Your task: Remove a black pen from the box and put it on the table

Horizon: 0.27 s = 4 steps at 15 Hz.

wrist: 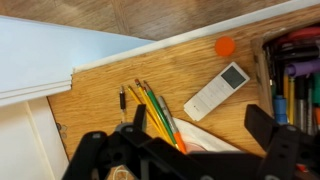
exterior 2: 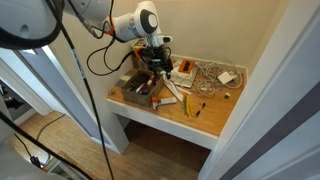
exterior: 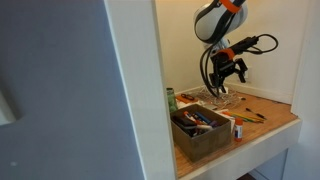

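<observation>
The dark brown-grey box [exterior: 203,138] stands near the table's front edge and holds several pens; it also shows in the other exterior view [exterior 2: 138,88]. In the wrist view its wall [wrist: 266,70] is at the right, with red, purple and green pens inside; I can pick out a black pen there. My gripper [exterior: 226,78] [exterior 2: 160,70] hovers above the table [exterior: 275,112] beside the box, open and empty. In the wrist view its fingers [wrist: 200,135] straddle white paper. A thin dark pen [wrist: 122,100] lies on the wood.
A bunch of yellow, green and orange pencils [wrist: 152,108], a white remote [wrist: 217,90] and a glue stick with an orange cap [wrist: 225,46] are on the table. A tangle of white cables lies behind the box. White walls enclose the alcove.
</observation>
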Available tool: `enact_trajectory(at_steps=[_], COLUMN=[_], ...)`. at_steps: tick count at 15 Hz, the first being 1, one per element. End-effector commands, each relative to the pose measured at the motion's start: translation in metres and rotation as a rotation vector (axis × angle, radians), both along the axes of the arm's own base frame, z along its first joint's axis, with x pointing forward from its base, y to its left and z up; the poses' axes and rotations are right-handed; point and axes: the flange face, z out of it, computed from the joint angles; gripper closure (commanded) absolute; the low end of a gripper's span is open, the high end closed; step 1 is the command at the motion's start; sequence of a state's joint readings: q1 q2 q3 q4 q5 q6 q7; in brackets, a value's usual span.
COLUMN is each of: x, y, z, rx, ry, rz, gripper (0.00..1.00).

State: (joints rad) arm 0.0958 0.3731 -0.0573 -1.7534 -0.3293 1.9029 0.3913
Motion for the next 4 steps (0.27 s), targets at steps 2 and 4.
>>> enact_trajectory(at_steps=[2,4], x=[-0.0027,-0.0037], y=[0.0071,0.0088], z=[0.0035,0.0022], rx=[0.000,0.000], ry=[0.012,0.017], rz=[0.008,0.010], gripper=[0.00,0.00])
